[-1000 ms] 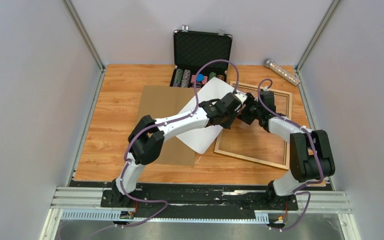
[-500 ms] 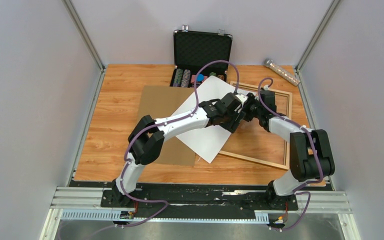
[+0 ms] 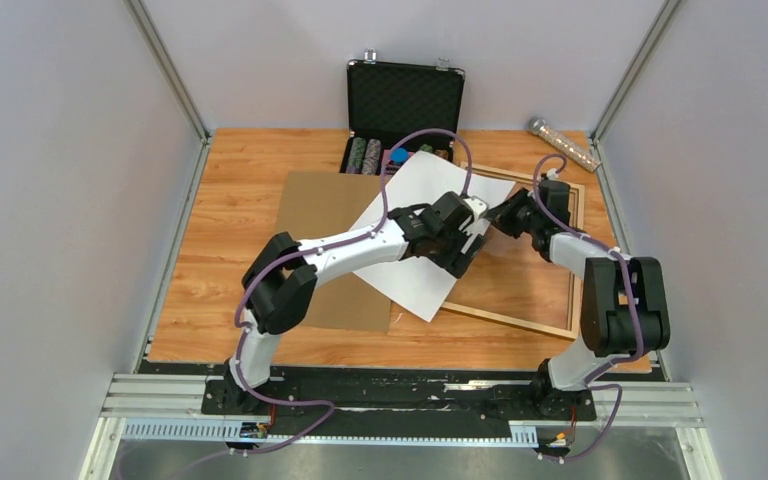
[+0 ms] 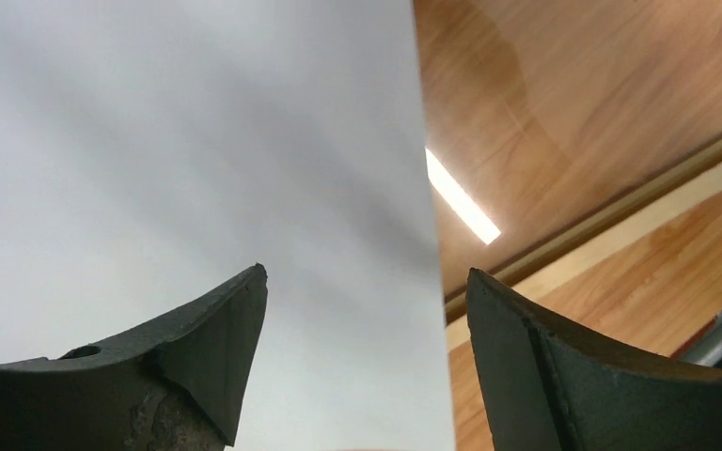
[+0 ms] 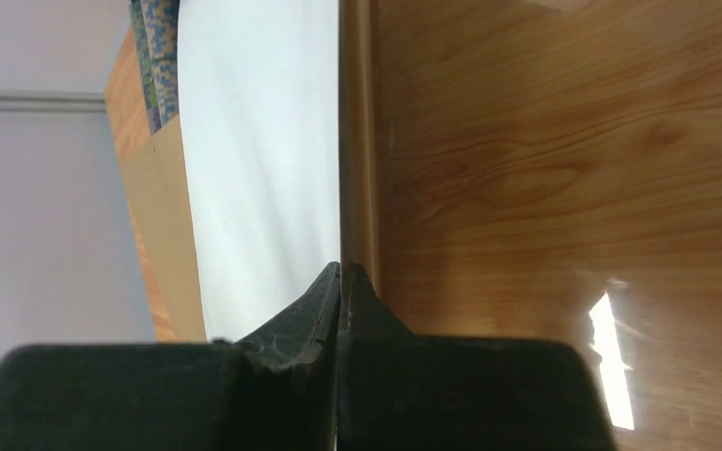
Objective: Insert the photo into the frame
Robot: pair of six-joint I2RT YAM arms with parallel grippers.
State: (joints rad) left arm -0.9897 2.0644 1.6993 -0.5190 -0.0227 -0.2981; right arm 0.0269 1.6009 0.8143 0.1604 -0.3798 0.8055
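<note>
The photo lies white back up, slanted across the light-brown frame's left rail and the brown board. My right gripper is at the photo's right edge, over the frame's pane. In the right wrist view its jaws are pressed together with the white sheet's edge running into their seam, beside the frame rail. My left gripper hovers open over the photo's right side. The left wrist view shows its fingers spread wide above the sheet, nothing between them, the frame rail beyond.
A brown backing panel lies under the photo's left part. An open black case holding poker chips stands at the back, just past the photo's top corner. A clear tube rests at the back right. Grey walls close in both sides.
The left gripper opened and let go of the photo, then drew back a little. The right gripper shut on the photo's right edge. The photo shifted right, further over the frame.
</note>
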